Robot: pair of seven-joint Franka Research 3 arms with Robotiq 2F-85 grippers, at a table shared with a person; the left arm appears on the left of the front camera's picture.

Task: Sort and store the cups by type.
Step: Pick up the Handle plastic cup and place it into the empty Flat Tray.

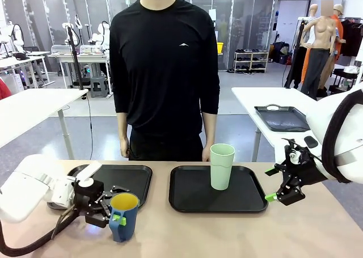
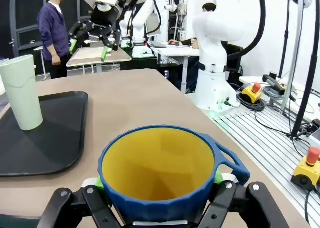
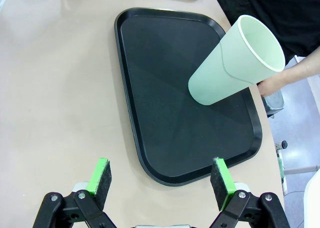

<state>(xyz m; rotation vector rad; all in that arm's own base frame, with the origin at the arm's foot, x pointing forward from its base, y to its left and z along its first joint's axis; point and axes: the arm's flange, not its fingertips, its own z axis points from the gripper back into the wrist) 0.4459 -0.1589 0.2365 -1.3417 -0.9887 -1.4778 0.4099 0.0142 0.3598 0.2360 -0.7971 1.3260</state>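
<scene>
In the front view the dark blue mug (image 1: 123, 217) stands nearest, at the desk's (image 1: 227, 235) near left edge, the left gripper (image 1: 108, 211) with its jaws clamped around the body; it looks rigid, light plastic, best held by the wall, not the handle. The left wrist view shows its yellow inside between the green pads (image 2: 218, 176). The right wrist view has the right gripper (image 3: 162, 180), jaws wide and empty, facing the mint tumbler (image 3: 235, 62), likely tippy, on the right tray's (image 3: 150, 87) far side.

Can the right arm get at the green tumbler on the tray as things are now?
Probably yes: the right gripper is open beside the right tray, and nothing stands between it and the upright tumbler.
</scene>
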